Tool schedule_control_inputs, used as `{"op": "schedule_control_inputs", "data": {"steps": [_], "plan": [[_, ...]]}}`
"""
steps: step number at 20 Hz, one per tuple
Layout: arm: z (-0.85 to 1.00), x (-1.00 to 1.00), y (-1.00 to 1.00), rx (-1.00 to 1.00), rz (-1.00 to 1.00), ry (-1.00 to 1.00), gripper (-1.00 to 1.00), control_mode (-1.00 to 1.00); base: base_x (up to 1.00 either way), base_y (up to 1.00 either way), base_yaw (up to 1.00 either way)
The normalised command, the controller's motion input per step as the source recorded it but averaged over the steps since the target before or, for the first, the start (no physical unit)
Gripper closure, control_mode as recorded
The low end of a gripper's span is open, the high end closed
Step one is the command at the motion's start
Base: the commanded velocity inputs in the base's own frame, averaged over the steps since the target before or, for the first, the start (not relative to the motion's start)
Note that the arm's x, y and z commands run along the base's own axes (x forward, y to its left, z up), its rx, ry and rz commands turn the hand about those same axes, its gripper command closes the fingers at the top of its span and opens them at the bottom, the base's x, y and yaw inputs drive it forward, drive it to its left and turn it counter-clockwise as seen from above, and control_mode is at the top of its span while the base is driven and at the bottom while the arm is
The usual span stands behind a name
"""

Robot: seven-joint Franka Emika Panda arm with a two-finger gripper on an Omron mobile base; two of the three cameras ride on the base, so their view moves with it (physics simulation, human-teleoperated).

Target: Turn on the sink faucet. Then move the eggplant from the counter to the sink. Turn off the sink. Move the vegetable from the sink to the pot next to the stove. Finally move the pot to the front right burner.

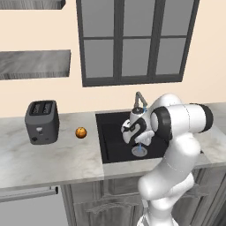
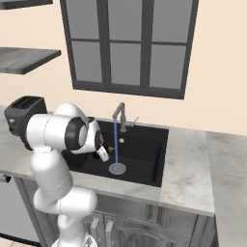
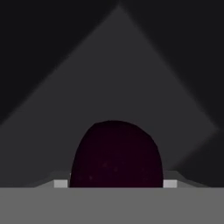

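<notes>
One eggplant: we see its dark purple body (image 3: 115,155) filling the space between the fingers (image 3: 116,183), which are clamped on its sides; it hangs over the black sink (image 2: 144,144)
Faucet: the sink faucet (image 2: 119,116) runs; a blue stream falls to the silver drain (image 2: 116,168)
Desk: we note the marbled desk (image 1: 48,154) carrying a toaster (image 1: 42,122) and, just beside it, a small orange fruit (image 1: 80,132)

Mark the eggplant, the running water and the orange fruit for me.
eggplant (image 3: 116,155): hand view, middle of its dark purple body.
water stream (image 2: 116,144): right base view, midway down the blue stream from the sink faucet spout.
orange fruit (image 1: 80,132): left base view, centre of the fruit.
</notes>
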Motion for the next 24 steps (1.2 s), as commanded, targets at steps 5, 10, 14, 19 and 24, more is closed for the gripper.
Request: {"op": "schedule_control_inputs", "data": {"steps": [5, 10, 14, 19, 24], "plan": [[-0.22, 0.35, -0.02, 0.01, -0.05, 0.08, 1.0, -1.0, 0.0, 0.0, 0.0], [-0.44, 0.16, -0.08, 0.01, -0.05, 0.01, 1.0, -1.0, 0.0, 0.0, 0.0], [-0.48, 0.1, -0.07, 0.01, -0.06, 0.0, 1.0, -1.0, 0.0, 0.0, 0.0], [-0.42, 0.08, -0.07, 0.01, -0.06, 0.0, 1.0, -1.0, 0.0, 0.0, 0.0], [-0.38, 0.06, -0.05, 0.01, -0.05, 0.0, 1.0, -1.0, 0.0, 0.0, 0.0]]}}
